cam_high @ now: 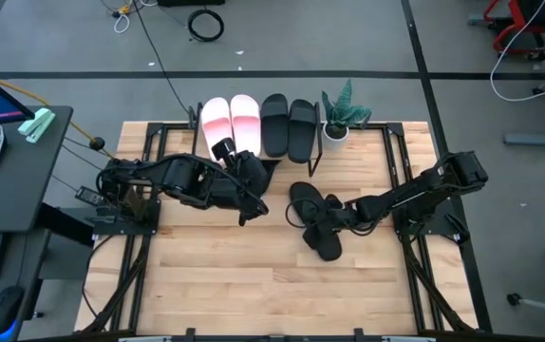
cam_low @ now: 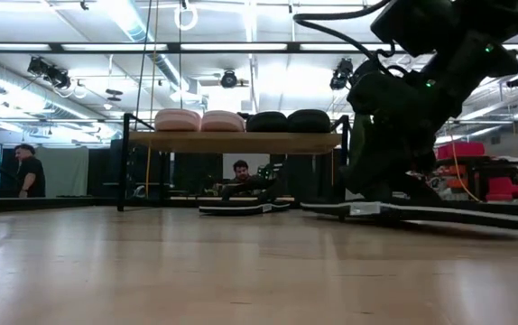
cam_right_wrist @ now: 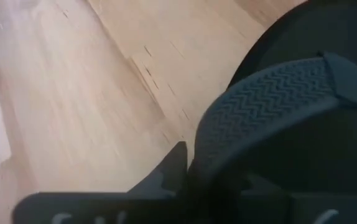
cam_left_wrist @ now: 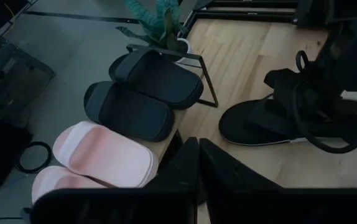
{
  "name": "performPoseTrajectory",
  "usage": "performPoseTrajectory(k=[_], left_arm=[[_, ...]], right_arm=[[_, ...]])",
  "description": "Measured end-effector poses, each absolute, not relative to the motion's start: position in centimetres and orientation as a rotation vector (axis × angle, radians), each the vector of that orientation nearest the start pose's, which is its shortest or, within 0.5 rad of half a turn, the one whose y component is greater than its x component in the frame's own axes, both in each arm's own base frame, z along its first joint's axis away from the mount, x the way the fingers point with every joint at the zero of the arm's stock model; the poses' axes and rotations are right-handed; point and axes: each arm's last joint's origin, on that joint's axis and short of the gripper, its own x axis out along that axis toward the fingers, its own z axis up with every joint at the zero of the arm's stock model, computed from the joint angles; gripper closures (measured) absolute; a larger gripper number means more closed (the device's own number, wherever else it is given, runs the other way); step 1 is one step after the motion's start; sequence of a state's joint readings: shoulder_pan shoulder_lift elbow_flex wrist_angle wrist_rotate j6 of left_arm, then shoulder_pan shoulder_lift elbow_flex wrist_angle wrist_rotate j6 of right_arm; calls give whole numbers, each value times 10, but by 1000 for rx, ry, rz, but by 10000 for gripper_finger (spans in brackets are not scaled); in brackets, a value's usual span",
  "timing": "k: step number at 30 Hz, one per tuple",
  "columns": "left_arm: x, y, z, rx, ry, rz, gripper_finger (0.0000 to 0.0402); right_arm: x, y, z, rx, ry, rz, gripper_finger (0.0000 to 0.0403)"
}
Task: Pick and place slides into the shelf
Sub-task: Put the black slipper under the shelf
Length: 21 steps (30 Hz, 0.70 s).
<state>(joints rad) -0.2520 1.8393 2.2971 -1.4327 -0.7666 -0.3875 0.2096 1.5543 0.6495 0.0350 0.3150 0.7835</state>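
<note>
Two pale pink slides (cam_high: 230, 122) and two black slides (cam_high: 288, 126) lie side by side on the shelf's top board (cam_low: 241, 142). Two thin black flip-flops (cam_high: 315, 220) lie on the tabletop, one in front of the shelf, the other apart from it, under the shelf. My right gripper (cam_high: 334, 214) reaches in from the right and is down on one flip-flop (cam_left_wrist: 272, 121), shut on its strap. My left gripper (cam_left_wrist: 197, 171) is shut and holds nothing. It hovers just in front of the shelf's near edge (cam_left_wrist: 166, 146), by the pink slides (cam_left_wrist: 101, 155). My right gripper has the flip-flop's ribbed strap (cam_right_wrist: 265, 106) at its fingers. One finger (cam_right_wrist: 173, 168) lies against the strap's edge, and the strap hides the other. It comes slanting down from the table's right side. The flip-flop's sole (cam_low: 421, 213) lies flat on the table.
A small potted green plant (cam_high: 342, 116) stands at the shelf's right end. The shelf's thin black frame leg (cam_left_wrist: 206, 84) stands between the shelf and the front flip-flop. Bare wood tabletop (cam_high: 253, 275) stretches toward the near edge. People show in the room beyond (cam_low: 239, 171).
</note>
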Motion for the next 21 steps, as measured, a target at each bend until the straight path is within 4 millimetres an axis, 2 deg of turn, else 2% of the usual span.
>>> performPoseTrajectory(k=[6,15,18,21], left_arm=[[327,-64,447,123,746,624,383],[327,-64,447,125,749,622,389],[327,-65,446,127,751,621,383],[327,-65,446,128,750,620,382]], right_arm=[[271,48,145,495,734,-399,311],[265,51,185,523,641,-284,307],[259,56,187,519,668,-273,307],[258,61,181,489,700,-297,307]])
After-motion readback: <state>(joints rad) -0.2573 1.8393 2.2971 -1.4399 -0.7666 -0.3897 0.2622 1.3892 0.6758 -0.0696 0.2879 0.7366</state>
